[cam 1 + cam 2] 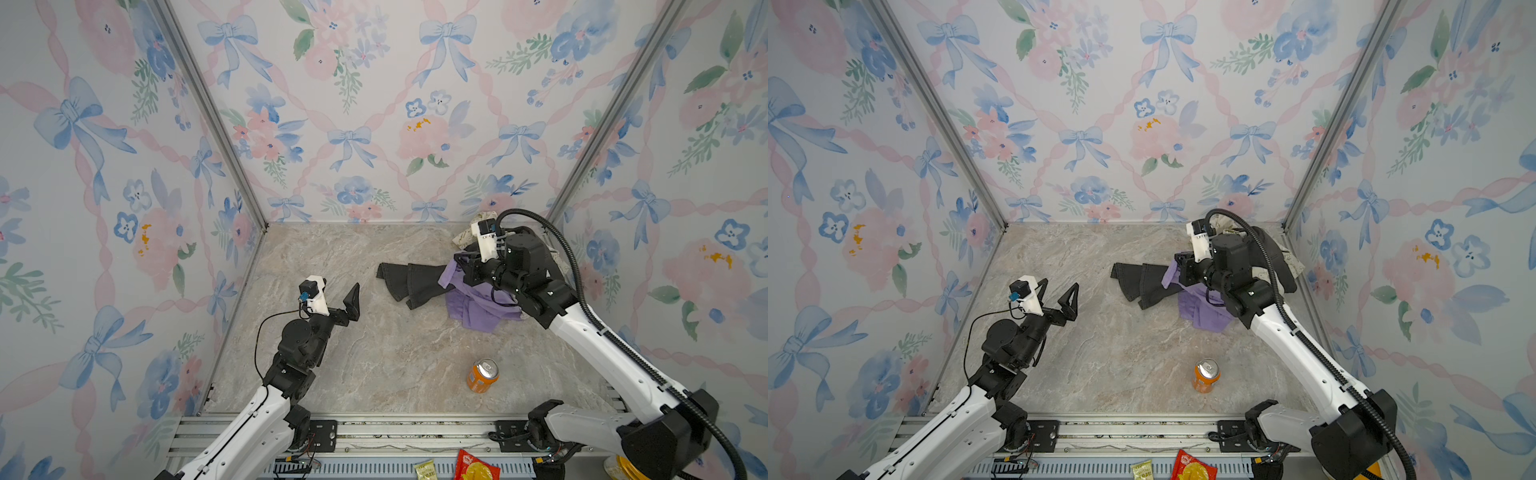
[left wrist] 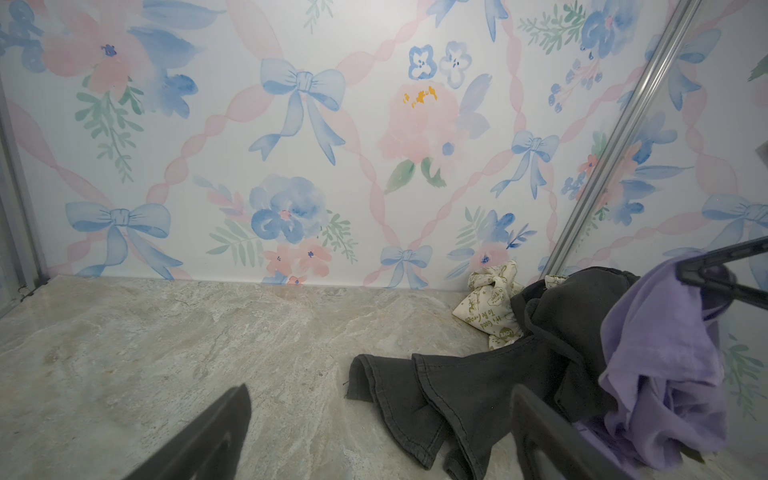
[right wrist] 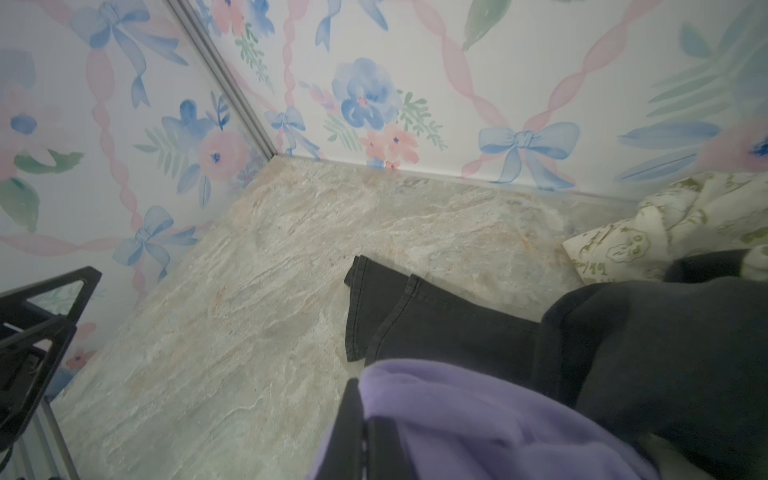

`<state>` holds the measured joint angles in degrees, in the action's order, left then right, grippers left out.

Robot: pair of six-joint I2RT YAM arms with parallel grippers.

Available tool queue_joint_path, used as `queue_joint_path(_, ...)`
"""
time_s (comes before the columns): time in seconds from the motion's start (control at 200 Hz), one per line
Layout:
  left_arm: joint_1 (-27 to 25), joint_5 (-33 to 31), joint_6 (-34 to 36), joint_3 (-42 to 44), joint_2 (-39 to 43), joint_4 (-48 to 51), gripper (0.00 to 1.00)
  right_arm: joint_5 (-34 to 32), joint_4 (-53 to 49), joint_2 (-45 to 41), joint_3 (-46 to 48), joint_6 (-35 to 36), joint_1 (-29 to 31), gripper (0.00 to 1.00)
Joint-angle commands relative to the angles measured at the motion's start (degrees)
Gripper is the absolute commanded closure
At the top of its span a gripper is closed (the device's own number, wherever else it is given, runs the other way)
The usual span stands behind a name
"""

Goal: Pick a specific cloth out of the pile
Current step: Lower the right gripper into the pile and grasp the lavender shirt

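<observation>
Lavender cloth (image 1: 478,307) is pinched in my right hand (image 3: 362,432), draping over the pile's (image 1: 415,282) near side, toward the worktop's (image 1: 374,357) far right corner. My left hand (image 1: 1059,291) is spread wide, empty and well apart, so I judge the pull-out belongs to the right.

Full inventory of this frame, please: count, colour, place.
lavender cloth: one, purple, far right, against the trousers.
dark grey trousers: one, charcoal, far right, legs pointing left.
cream cloth: at least one, green-printed, far right corner.
can: one, orange, upright, near right.
snack packets: two, yellow and red, below the front rail.
table: one, marbled beige.
left gripper: one, black, open, empty, left of centre.
right gripper: one, black, shut on lavender cloth.
</observation>
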<state>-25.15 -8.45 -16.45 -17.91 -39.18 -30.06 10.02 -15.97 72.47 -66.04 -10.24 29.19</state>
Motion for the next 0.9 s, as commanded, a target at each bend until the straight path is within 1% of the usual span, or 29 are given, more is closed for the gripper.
queue_joint_path(0.0,-0.39,0.79,-0.86,-1.37,0.26,-0.26,0.02,-1.73,-8.81,4.8,-2.88,8.31,4.92,0.91)
queue_joint_path(0.05,-0.39,0.63,-0.87,-1.38,0.31,-0.31,0.02,-3.05,-11.81,7.0,-3.49,9.8,6.74,0.77)
queue_joint_path(0.115,-0.38,0.76,-0.87,-1.36,0.53,-0.28,0.02,-4.24,-14.6,8.34,-3.5,10.24,7.75,0.65)
queue_joint_path(0.2,-0.43,0.7,-0.87,-1.2,0.83,-0.31,0.02,-6.4,-13.76,5.87,-1.11,8.95,7.49,0.46)
queue_joint_path(0.225,-0.43,0.67,-0.87,-1.16,0.96,-0.27,0.02,-7.08,-12.95,4.38,0.03,8.5,7.46,0.39)
queue_joint_path(0.32,-0.43,0.63,-0.9,-1.22,1.02,-0.33,0.02,-10.05,-10.73,-2.03,3.91,6.3,6.24,0.29)
queue_joint_path(0.38,-0.43,0.75,-0.87,-1.25,0.97,-0.29,0.02,-12.56,-10.68,-5.52,5.72,4.25,4.69,0.21)
queue_joint_path(0.505,-0.48,0.95,-0.69,-1.44,0.75,-0.26,0.02,-17.17,-13.86,-9.54,9.04,0.07,0.14,0.2)
queue_joint_path(0.635,-0.52,1.15,-0.79,-1.52,0.6,-0.3,0.02,-19.95,-15.94,-9.39,12.61,-2.11,-3.18,0.2)
queue_joint_path(0.75,-0.52,1.31,-0.87,-1.49,1.0,-0.3,0.02,-20.15,-14.5,-6.75,14.52,-3.62,-4.59,0.21)
queue_joint_path(0.895,-0.52,1.41,-1.09,-1.34,1.72,-0.24,0.02,-18.49,-12.45,0.65,14.88,-6.55,-6.78,0.24)
